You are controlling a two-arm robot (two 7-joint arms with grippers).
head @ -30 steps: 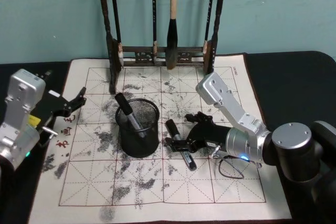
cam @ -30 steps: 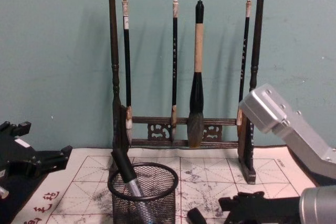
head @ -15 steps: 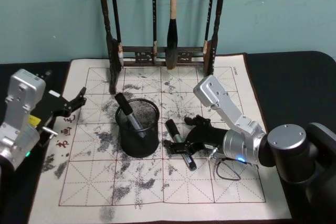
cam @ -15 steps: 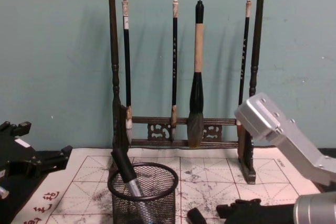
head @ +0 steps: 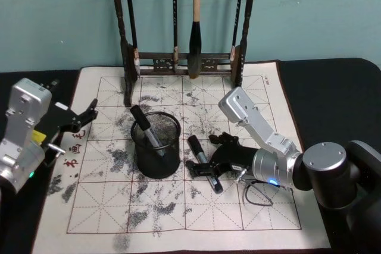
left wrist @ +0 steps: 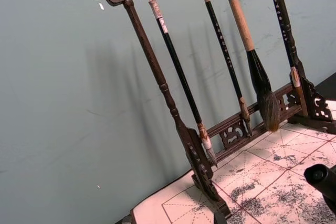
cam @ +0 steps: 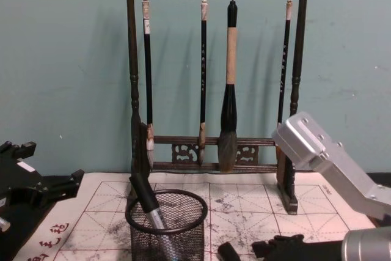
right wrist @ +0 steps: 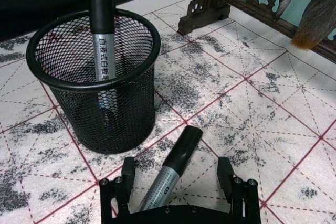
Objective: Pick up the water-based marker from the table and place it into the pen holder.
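On the table [head: 333, 81], the white mat [head: 238, 212] carries everything. Our left gripper [head: 85, 118] sits parked at the mat's left edge, fingers apart. Our right gripper [right wrist: 176, 174] has crept closer over the last second, jaws wide astride the water-based marker [right wrist: 184, 142], so we judge a grasp is near. The pen holder [right wrist: 105, 114] stands near the mat's centre. The marker lies flat just beside it, cap toward the far edge, barrel toward the near-right corner.
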